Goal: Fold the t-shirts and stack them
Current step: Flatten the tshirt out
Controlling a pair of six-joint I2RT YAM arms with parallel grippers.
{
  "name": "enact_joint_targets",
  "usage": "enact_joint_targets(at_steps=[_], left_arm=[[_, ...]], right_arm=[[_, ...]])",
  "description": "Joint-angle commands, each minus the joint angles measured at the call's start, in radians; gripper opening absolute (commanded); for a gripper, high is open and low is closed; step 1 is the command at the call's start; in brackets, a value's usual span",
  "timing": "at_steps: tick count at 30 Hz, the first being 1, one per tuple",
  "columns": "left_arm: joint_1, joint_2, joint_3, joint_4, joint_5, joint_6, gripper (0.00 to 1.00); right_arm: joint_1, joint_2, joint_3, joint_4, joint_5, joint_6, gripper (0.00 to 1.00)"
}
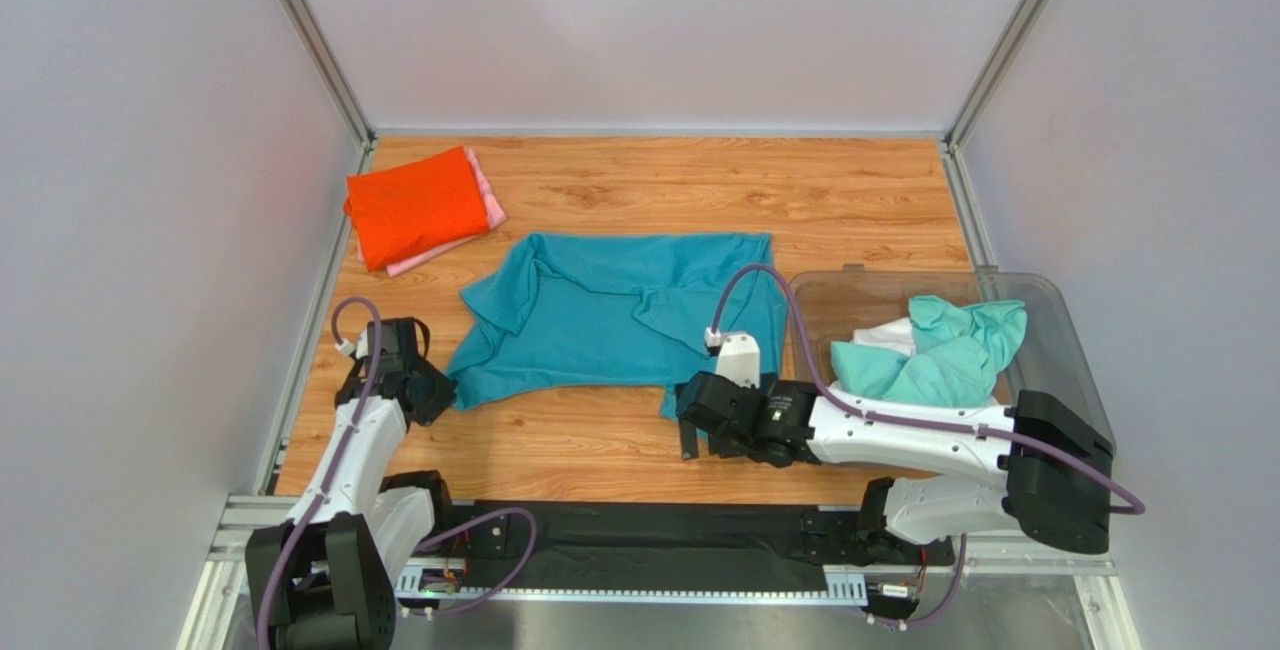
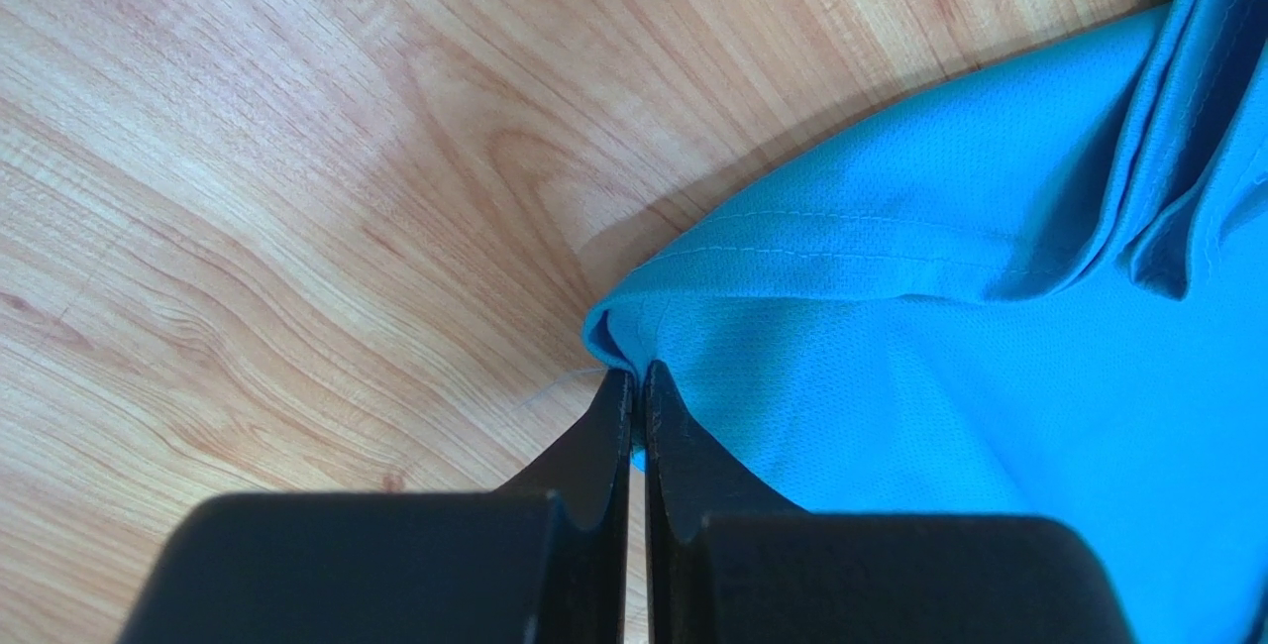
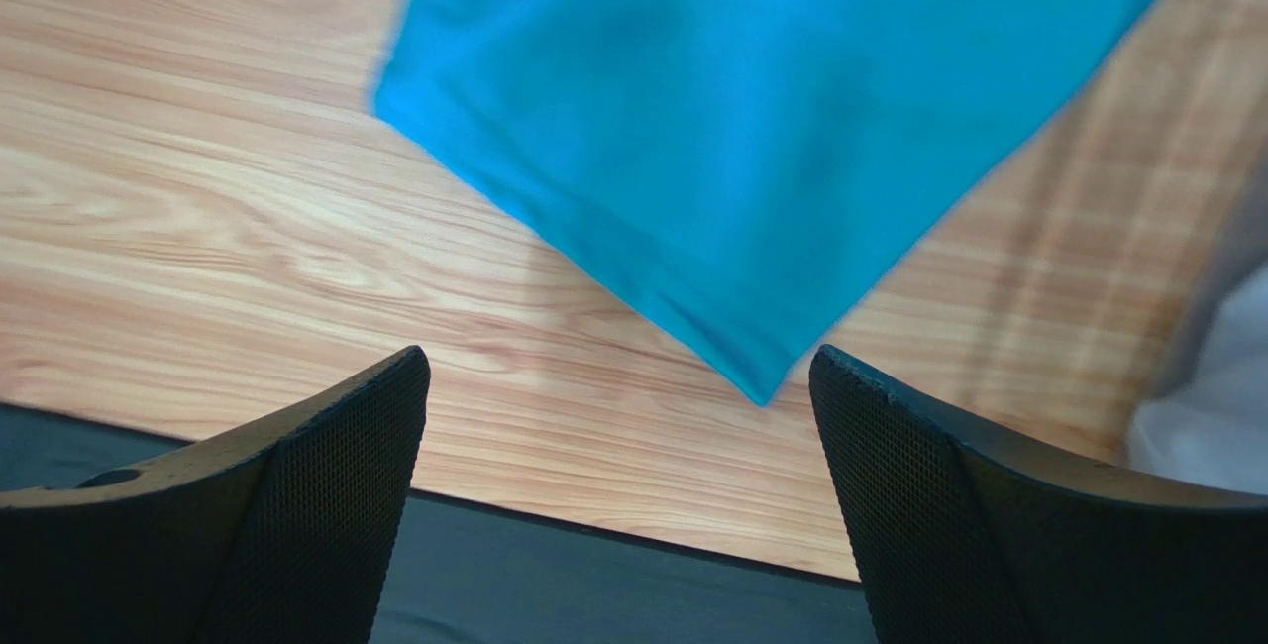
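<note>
Rumpled teal t-shirt (image 1: 601, 323), creased, half-spread across the wooden table (image 1: 751, 200).

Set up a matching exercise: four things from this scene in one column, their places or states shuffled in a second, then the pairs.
1 teal t-shirt
2 orange-red t-shirt
3 mint-green t-shirt
4 right gripper

A in the clear bin
B open, holding nothing
C spread out in the middle
D folded, far left corner

Pairs: 1-C, 2-D, 3-A, 4-B
</note>
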Motion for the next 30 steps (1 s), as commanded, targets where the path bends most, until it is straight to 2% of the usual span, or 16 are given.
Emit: enact_joint_targets(at_steps=[1,6,12,15,21,22,25,26,30], left_arm=[[0.004,-0.012,-0.015,-0.007,0.003,0.008,0.00],[0.006,-0.018,-0.017,-0.010,0.000,0.005,0.00],[0.006,-0.026,-0.018,-0.013,-0.002,0.002,0.00],[0.004,-0.029,-0.020,-0.014,-0.005,0.001,0.00],[0.004,-0.032,-0.020,-0.016,-0.007,-0.001,0.00],[0.004,-0.032,-0.020,-0.016,-0.007,-0.002,0.00],[0.004,-0.032,-0.020,-0.016,-0.008,-0.002,0.00],[0.004,-0.032,-0.022,-0.016,-0.008,-0.002,0.00],[0.004,-0.032,-0.020,-0.017,-0.008,-0.004,0.00]], right_arm=[[0.003,-0.020,-0.069,-0.042,0.021,0.096,1.00],[-0.001,-0.020,-0.127,0.074,0.012,0.061,0.97],[-0.016,0.024,-0.144,0.101,0.012,0.049,0.94],[-0.020,0.046,-0.146,0.117,0.015,0.052,0.84],[-0.023,0.096,-0.141,0.139,0.012,0.056,0.81],[-0.023,0.103,-0.141,0.139,0.013,0.058,0.76],[-0.023,0.113,-0.140,0.139,0.010,0.070,0.68],[-0.023,0.112,-0.140,0.134,0.007,0.072,0.61],[-0.023,0.106,-0.141,0.122,0.010,0.087,0.42]])
